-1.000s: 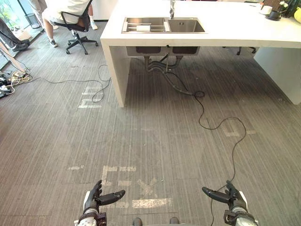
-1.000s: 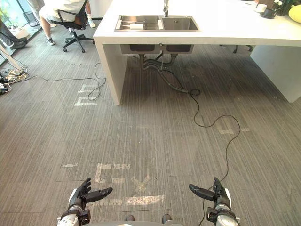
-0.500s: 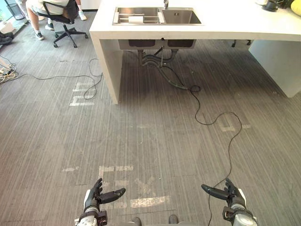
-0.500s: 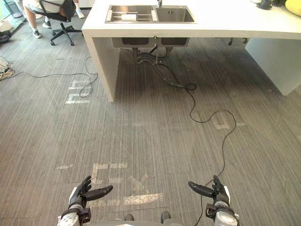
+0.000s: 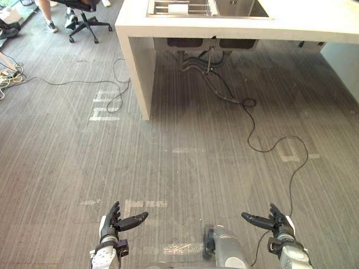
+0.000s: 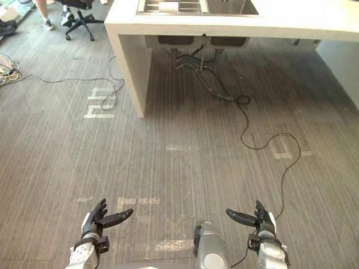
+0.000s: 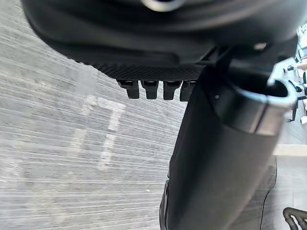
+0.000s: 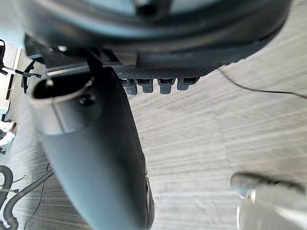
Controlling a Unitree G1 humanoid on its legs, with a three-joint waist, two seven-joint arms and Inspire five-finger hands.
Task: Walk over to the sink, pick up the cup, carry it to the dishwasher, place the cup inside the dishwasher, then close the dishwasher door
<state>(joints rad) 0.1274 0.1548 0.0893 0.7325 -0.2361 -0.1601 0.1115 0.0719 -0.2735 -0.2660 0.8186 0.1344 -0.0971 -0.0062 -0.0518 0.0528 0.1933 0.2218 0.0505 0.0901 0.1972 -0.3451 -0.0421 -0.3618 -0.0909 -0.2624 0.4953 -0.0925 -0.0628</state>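
Both hands hang low over the grey striped floor (image 5: 179, 168), well short of the counter (image 5: 314, 22). The left robot hand (image 5: 115, 224) is open, with straight fingers, the thumb standing off toward the middle, and nothing in it. The right robot hand (image 5: 275, 223) mirrors it, also open and empty. Each wrist view shows a row of straight fingertips with bare floor beyond them.

The white counter runs across the far side, and its steel sink (image 5: 235, 7) is set into the top. A small white shape that looks like the cup (image 5: 178, 8) lies on a rack in the sink's left basin, too small to read further. It is well apart from both hands. Grey hoses (image 5: 196, 59) hang below the sink, in the shadow under the counter.

White tape marks (image 5: 104, 109) lie on the floor near the counter's left leg. Far to the left stands a black office chair (image 5: 84, 19), with a person's leg (image 5: 47, 14) just beside it.
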